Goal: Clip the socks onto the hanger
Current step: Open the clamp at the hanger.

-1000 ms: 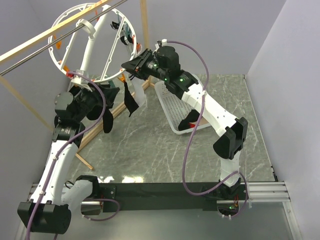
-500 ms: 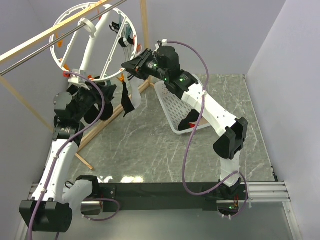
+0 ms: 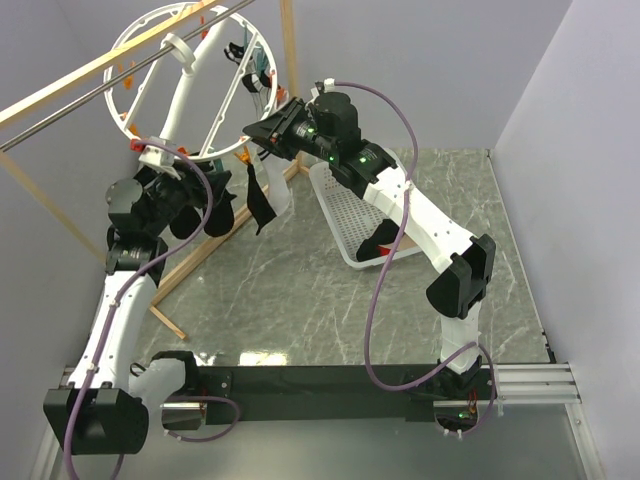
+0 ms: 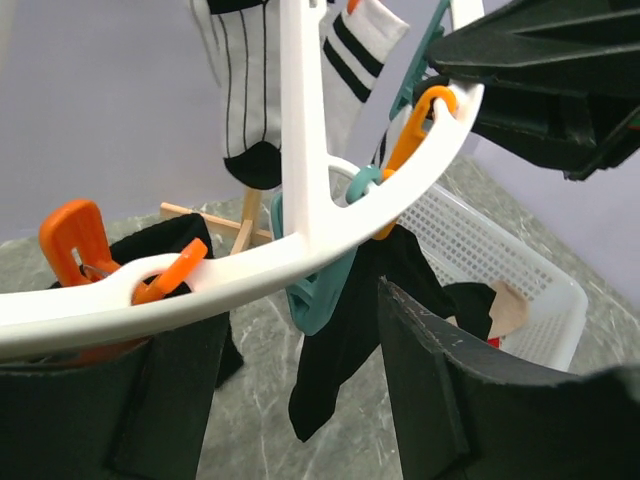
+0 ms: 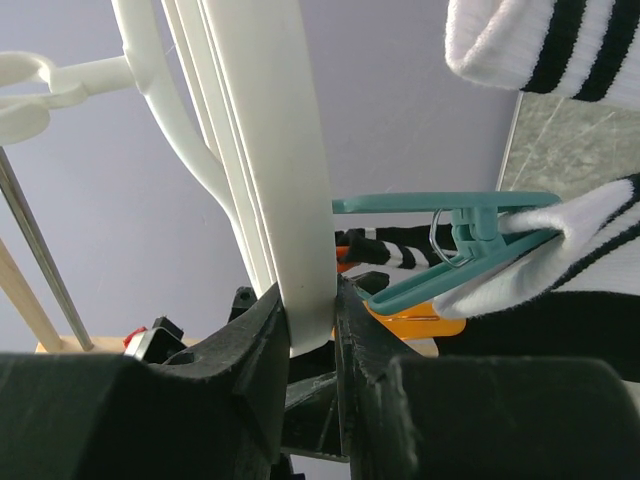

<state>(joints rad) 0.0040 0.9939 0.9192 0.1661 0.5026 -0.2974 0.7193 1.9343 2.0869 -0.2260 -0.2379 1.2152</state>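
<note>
The hanger [image 3: 150,60] is a white ring hung from a metal rod at the back left. My right gripper [image 3: 262,132] is shut on its right rim, and the white bar [image 5: 290,200] sits pinched between the fingers of my right gripper [image 5: 312,330]. A black sock [image 3: 262,205] hangs from an orange clip [image 4: 320,290] on the lower rim [image 4: 300,240]; it also shows in the left wrist view [image 4: 345,350]. My left gripper [image 4: 300,410] is open and empty just under that rim, near an orange clip [image 4: 75,235]. In the top view my left gripper [image 3: 212,195] is left of the hanging sock.
A white mesh basket [image 3: 340,200] stands right of the hanger with a dark sock [image 3: 380,240] in it. White striped socks [image 4: 250,90] hang from other clips. A wooden frame [image 3: 200,250] and the grey wall stand close on the left.
My left arm has shifted slightly left under the ring's lower rim. The hanging black sock swung a little. My right gripper has kept its hold on the rim.
</note>
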